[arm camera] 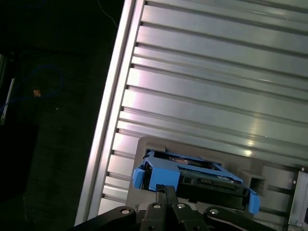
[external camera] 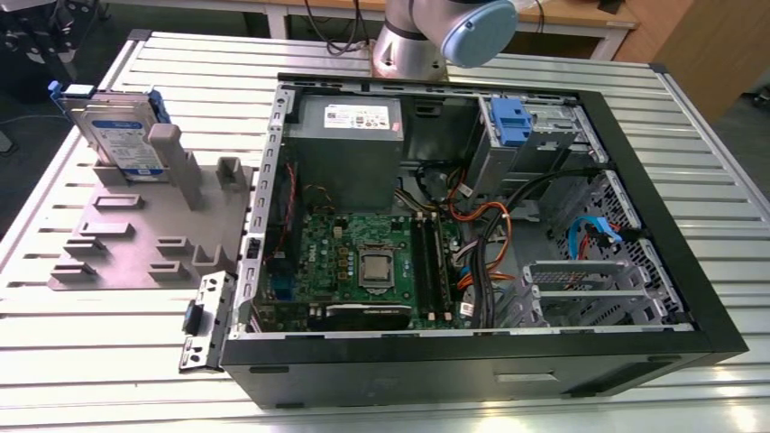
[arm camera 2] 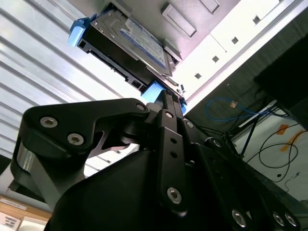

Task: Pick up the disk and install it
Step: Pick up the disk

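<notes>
The ribbed metal bench point(external camera: 698, 153) carries an open computer case point(external camera: 673, 298) lying on its side, and at the exterior view's left of it a grey slotted holder point(external camera: 132, 234). The disk point(external camera: 121, 126) stands on edge in the far end of that holder, silver body and blue frame upward, apart from the case. In both wrist views the end effector point(arm camera 2: 168, 98) point(arm camera: 166, 191) has its fingers together and holds nothing, with its tip just short of the disk's blue frame.
</notes>
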